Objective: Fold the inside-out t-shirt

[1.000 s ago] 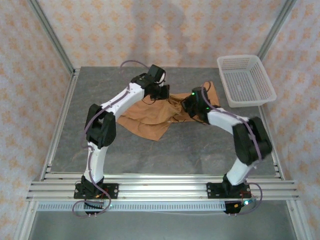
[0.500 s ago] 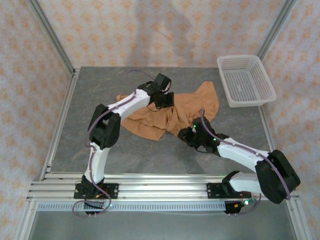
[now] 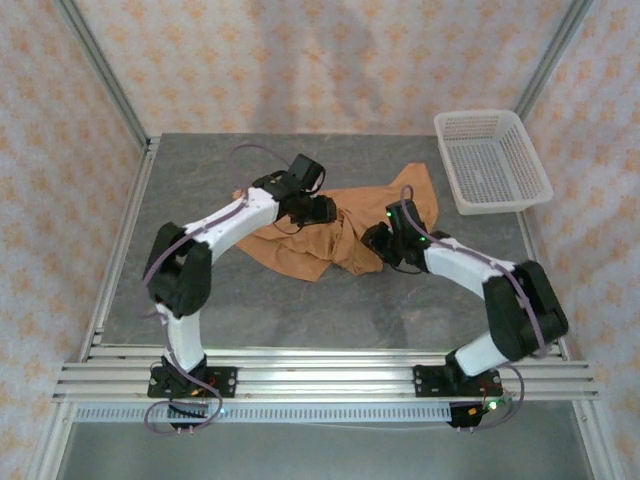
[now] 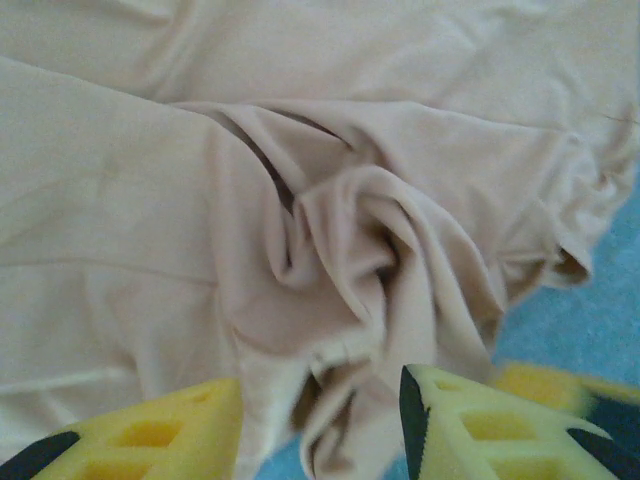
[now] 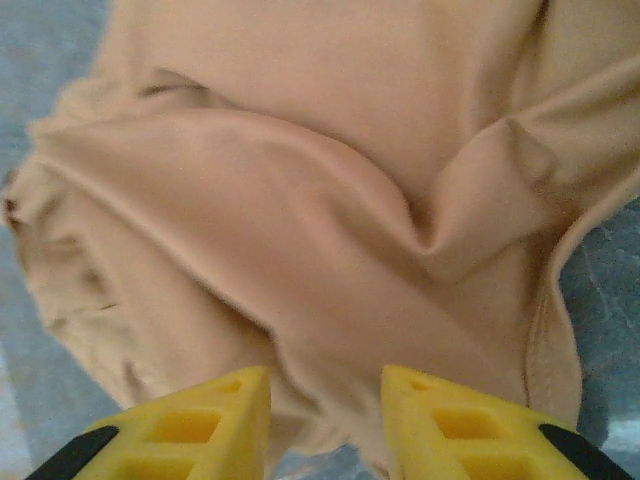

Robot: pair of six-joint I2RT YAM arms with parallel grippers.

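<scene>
Inside-out t-shirt [image 3: 330,238] lies crumpled on the bench [image 3: 300,310], near the white mesh basket [image 3: 500,205]. Left gripper [image 4: 320,415] and right gripper [image 5: 325,400] hover over its folds with jaws parted and empty, probably poised to spread it flat.

I see walls [image 3: 330,60] at 9, 12 and 3 o'clock, with pale paper covered in small orange flowers. The worktop [image 3: 330,300] is gray and looks like stone. Silver metal posts [image 3: 103,70] stand at the far corners. Long silver rails [image 3: 320,375] run across at 6 o'clock. A white basket [image 3: 492,160] with little holes sits at 2 o'clock. The light is soft.
</scene>
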